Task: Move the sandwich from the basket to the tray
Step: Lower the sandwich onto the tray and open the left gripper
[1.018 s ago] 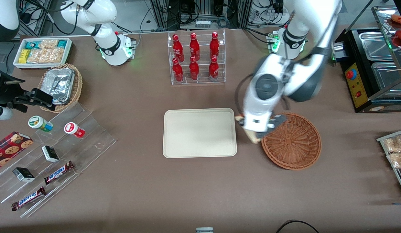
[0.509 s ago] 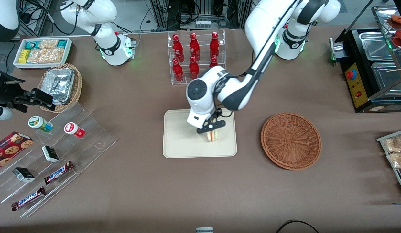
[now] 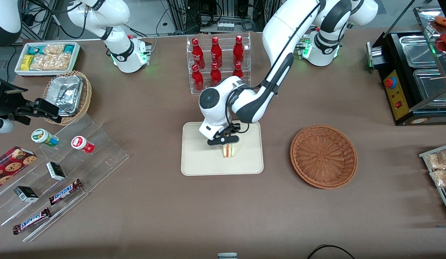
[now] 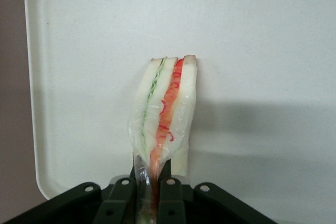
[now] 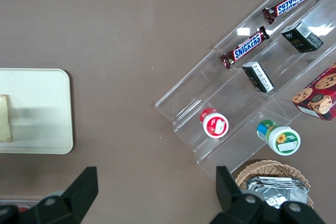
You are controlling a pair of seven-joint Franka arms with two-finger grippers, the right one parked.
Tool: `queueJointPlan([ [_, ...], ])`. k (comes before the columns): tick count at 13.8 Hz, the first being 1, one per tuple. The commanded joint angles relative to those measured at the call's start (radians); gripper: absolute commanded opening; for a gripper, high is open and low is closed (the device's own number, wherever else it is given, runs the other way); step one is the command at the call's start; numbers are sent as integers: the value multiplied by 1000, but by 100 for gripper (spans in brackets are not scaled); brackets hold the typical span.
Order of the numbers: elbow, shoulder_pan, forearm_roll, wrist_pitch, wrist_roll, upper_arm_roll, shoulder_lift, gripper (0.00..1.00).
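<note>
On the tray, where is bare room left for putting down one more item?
The tray is bare between the sandwich and its rim toward the parked arm's end. A narrower strip lies between sandwich and the rim facing the basket. The middle is crowded: the gripper holds the sandwich there, jaws shut.

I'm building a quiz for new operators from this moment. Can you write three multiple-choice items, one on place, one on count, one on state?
1. Where is the sandwich?
A. in the basket
B. over the tray
C. on the bare table

2. How many red bottles stand in the clear rack?
A. four
B. six
C. eight

3. What is the hand doing?
A. gripping the sandwich
B. hanging open, holding nothing
C. resting in the basket

Answers:
1 B: it shows against the tray.
2 B: the red bottles form two rows of three.
3 A: fingers pinch the sandwich's end; the basket is empty.
</note>
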Motion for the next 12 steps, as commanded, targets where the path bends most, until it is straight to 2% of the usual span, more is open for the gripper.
queueJointPlan([
  [1, 37, -9, 10, 2, 17, 11, 23, 18],
  [2, 37, -7, 10, 1, 20, 11, 21, 87],
  [3, 37, -7, 12, 1, 15, 13, 18, 100],
  [6, 36, 0, 4, -34, 0, 17, -58, 100],
  [12, 28, 126, -19, -345, -8, 17, -359, 100],
])
